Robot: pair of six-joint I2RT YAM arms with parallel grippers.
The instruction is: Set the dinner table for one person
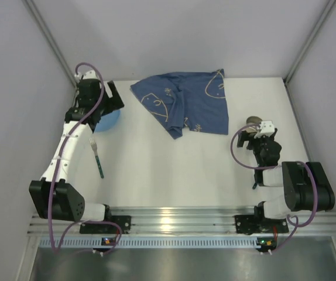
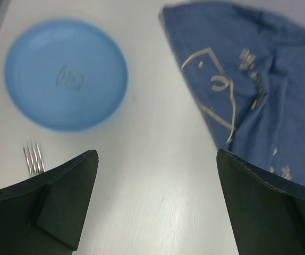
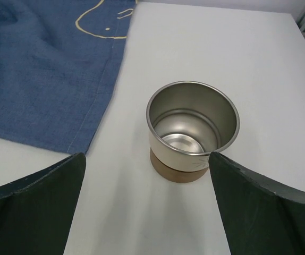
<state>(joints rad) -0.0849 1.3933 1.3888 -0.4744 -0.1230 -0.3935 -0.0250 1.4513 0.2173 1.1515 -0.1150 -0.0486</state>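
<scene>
The white dinner table (image 1: pixel 156 170) holds a round blue plate (image 2: pixel 65 74) at the far left, partly under my left arm in the top view (image 1: pixel 110 122). A fork with a teal handle (image 1: pixel 96 156) lies just in front of it; its tines (image 2: pixel 34 158) show in the left wrist view. A steel cup with a brown base (image 3: pixel 192 130) stands upright at the right (image 1: pixel 252 122). My left gripper (image 1: pixel 114 96) is open and empty above the table, right of the plate (image 2: pixel 155 159). My right gripper (image 1: pixel 254 132) is open just short of the cup (image 3: pixel 147 156).
A dark blue cloth with yellow fish drawings (image 1: pixel 185 105) lies rumpled at the back centre, between the plate and the cup. It also shows in the left wrist view (image 2: pixel 259 90) and the right wrist view (image 3: pixel 41 69). Grey walls enclose the table.
</scene>
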